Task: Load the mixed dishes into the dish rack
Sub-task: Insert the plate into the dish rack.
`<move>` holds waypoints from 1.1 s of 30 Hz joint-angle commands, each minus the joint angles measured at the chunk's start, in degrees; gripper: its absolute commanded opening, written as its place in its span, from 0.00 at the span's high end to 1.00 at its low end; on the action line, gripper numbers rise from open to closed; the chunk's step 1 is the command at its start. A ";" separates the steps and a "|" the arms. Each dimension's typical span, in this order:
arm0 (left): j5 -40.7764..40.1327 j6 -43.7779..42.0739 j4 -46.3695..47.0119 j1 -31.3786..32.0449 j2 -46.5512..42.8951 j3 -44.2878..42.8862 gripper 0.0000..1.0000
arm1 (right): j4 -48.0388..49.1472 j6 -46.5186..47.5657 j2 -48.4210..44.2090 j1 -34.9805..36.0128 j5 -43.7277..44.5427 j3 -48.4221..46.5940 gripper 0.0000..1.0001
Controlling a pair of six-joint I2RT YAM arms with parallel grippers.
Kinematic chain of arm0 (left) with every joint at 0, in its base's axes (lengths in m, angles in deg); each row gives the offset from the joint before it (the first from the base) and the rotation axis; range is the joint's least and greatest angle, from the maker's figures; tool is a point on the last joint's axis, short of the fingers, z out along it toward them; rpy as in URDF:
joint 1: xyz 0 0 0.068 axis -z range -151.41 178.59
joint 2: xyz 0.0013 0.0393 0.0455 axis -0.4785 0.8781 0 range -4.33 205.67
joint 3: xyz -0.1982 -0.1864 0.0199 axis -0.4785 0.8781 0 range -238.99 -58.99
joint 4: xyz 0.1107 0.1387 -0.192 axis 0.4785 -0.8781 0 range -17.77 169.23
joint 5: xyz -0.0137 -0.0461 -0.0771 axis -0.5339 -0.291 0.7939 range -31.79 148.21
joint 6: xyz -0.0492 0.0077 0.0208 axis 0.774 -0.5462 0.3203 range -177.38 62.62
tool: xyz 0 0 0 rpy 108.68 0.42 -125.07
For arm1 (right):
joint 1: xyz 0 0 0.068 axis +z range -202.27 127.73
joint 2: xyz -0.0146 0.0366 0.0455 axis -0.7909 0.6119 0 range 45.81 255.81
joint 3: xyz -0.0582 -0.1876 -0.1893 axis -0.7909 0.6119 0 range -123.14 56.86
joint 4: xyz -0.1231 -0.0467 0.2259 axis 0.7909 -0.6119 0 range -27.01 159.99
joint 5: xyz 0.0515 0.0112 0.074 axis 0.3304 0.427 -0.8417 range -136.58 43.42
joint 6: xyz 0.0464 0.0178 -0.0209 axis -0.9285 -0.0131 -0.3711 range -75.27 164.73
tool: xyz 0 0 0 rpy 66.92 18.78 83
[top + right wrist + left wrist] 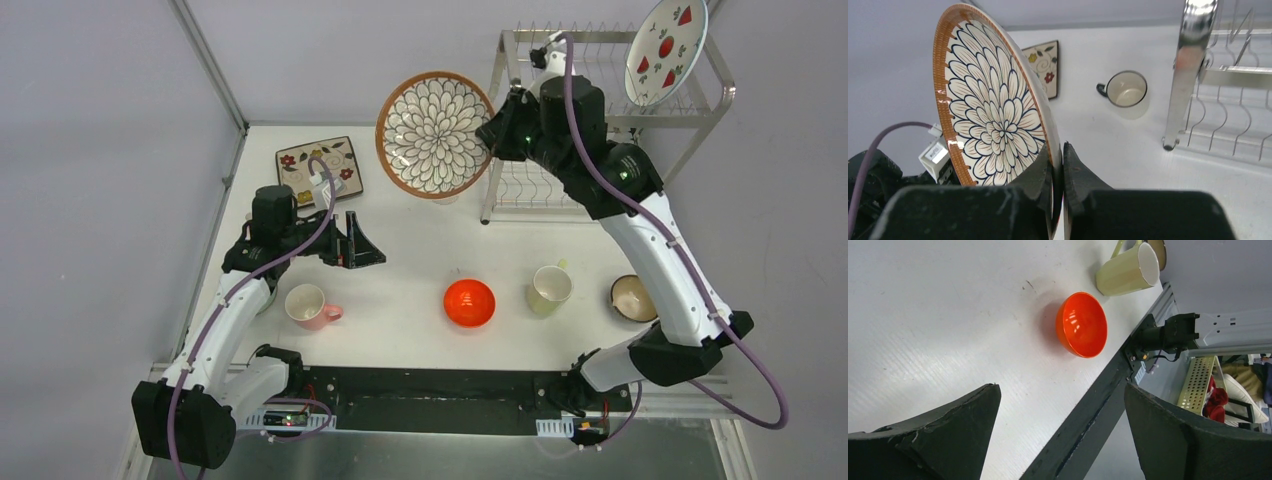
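Right arm reaches up, right gripper (pixel 497 137) clamped on the brown-petal round plate (pixel 433 135) by its rim (plate on edge), just left of the dish rack (pixel 540 188). Left gripper (pixel 362 243) hovers low, jaws wide apart

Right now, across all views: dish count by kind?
Plates: 3 (floral rectangle plate, brown-petal round plate, strawberry plate)
Cups: 3 (pink cup, pale yellow-green cup, dark-handled cup)
Bowls: 2 (red-orange bowl, dark brown bowl)
Total: 8
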 commanded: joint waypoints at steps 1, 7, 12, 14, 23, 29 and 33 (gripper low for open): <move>-2.06 -3.67 -0.96 0.50 -0.69 -0.63 0.01 | 16.51 3.76 -0.42 -0.86 6.54 -10.23 1.00; -2.11 -4.01 -1.99 0.50 -1.52 -0.50 0.01 | 23.23 15.55 3.17 -1.47 18.35 -18.33 1.00; -2.22 -4.23 -2.22 0.58 -1.67 -0.66 0.01 | 29.08 29.40 7.45 -2.78 28.20 -24.25 1.00; -2.16 -4.20 -2.27 0.59 -1.63 -0.67 0.01 | 31.23 33.69 9.24 -4.10 30.36 -26.73 1.00; -1.98 -4.02 -2.18 1.03 -2.49 -0.54 0.01 | 40.32 46.59 14.24 -15.32 33.44 -32.04 1.00; -2.00 -3.88 -2.34 1.19 -3.07 -0.40 0.01 | 40.54 44.43 12.44 -26.21 23.97 -25.60 1.00; -2.06 -3.84 -2.34 1.20 -3.23 -0.40 0.01 | 40.68 45.09 12.71 -30.38 19.88 -24.26 1.00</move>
